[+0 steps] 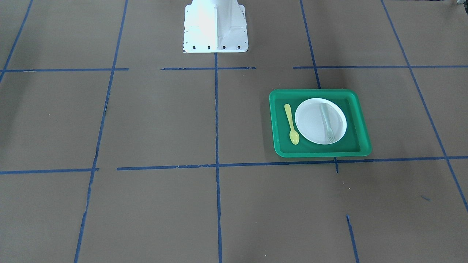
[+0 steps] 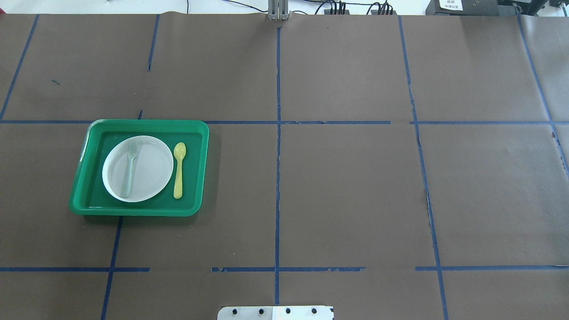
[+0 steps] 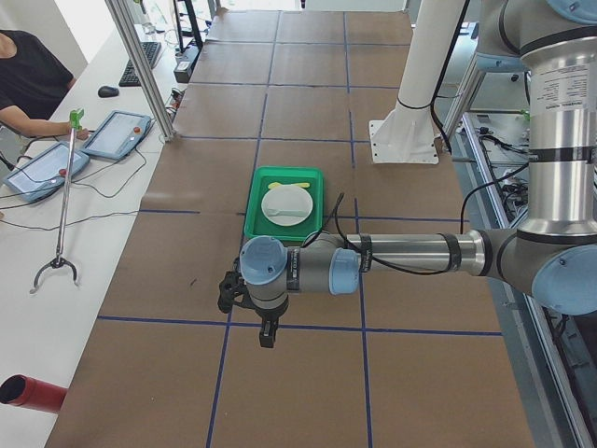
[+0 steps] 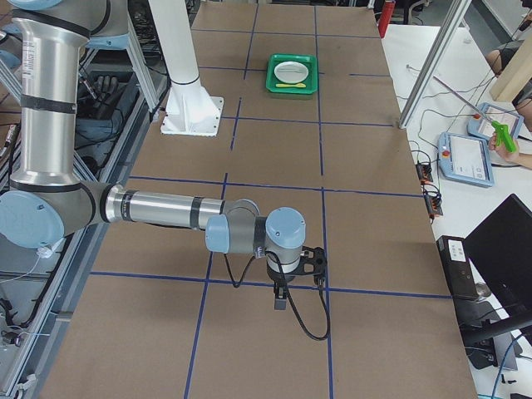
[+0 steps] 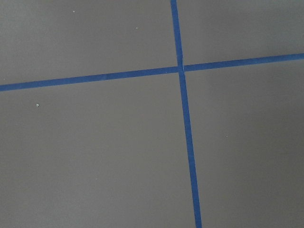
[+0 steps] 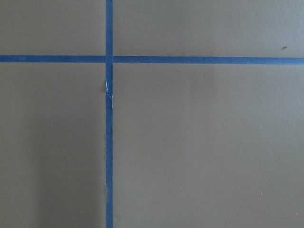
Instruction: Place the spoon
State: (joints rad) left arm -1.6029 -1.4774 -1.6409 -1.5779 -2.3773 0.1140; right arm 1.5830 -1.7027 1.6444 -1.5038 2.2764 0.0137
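The left tool hangs fingers-down from the near arm's wrist, well above the desk and beside a crossing of blue tape lines. It shows only from the side, so I cannot tell whether its jaws are apart or together, and nothing is seen in them. Its wrist camera looks on brown paper and a tape crossing only.

The right tool also points down over the desk, at the opposite end, next to another tape crossing. It too shows only from the side, so I cannot tell how its jaws stand. Its wrist camera likewise shows just paper and tape.

Well apart from both tools, on the robot's left half of the desk, sits a green tray. The spoon lies flat on the tray's floor, just beside a white plate, on the plate's side toward the desk's middle. Its bowl points away from the robot and its handle toward the robot. A grey-green fork lies on the plate, roughly parallel to the spoon, tines also away from the robot.
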